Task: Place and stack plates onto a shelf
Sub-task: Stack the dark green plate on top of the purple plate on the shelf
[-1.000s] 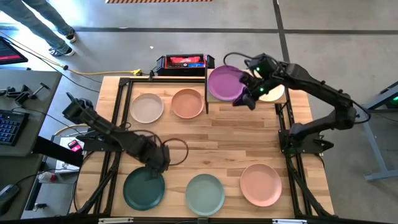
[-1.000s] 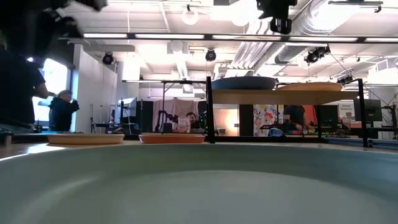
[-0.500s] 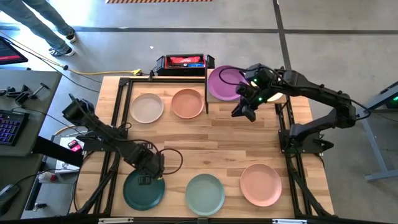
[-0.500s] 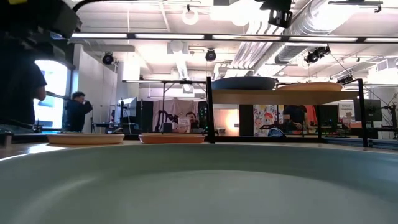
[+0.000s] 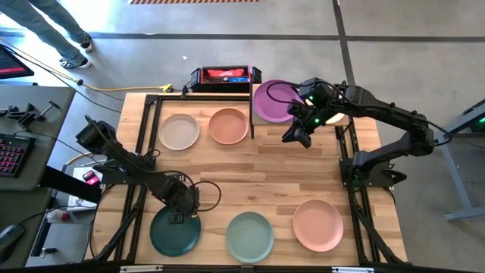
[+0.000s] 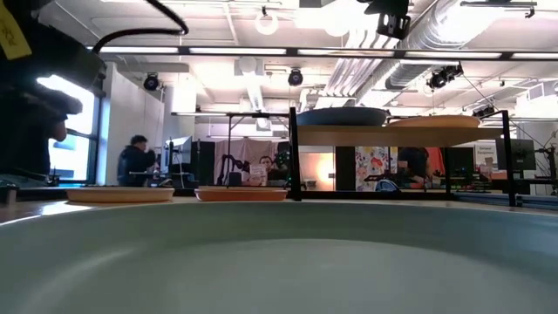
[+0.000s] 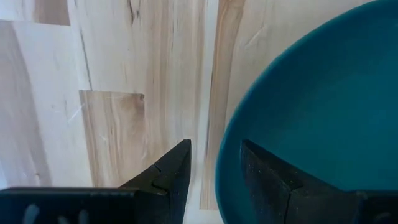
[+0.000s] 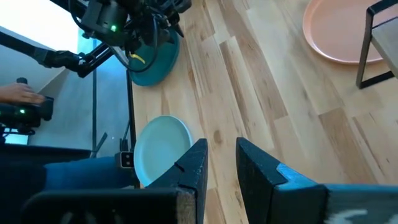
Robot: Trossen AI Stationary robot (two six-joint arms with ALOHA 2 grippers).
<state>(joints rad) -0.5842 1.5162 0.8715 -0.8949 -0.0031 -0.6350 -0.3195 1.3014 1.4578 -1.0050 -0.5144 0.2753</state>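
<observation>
My left gripper (image 5: 180, 214) points straight down over the far rim of the dark green plate (image 5: 176, 232), which lies flat near the table's front left. In the left wrist view the gripper (image 7: 214, 180) is open. One finger stands over the wood outside the rim, the other over the plate's inside (image 7: 311, 112). My right gripper (image 5: 295, 138) hangs high in front of the shelf (image 6: 401, 135), open a little and with nothing in it (image 8: 222, 168). On the shelf lie a purple plate (image 5: 271, 102) and a cream plate (image 5: 333, 116).
A pale pink plate (image 5: 179, 130) and a salmon plate (image 5: 228, 125) lie at the table's far left. A sage green plate (image 5: 250, 235) and a pink plate (image 5: 318, 224) lie along the near edge. A red and black box (image 5: 221, 76) sits behind the table. Bare wood fills the middle.
My left gripper has come down and toward the table's near edge, onto the far rim of the dark green plate, staying open. My right gripper has drawn a little away from the shelf toward the near edge. No plate has moved.
</observation>
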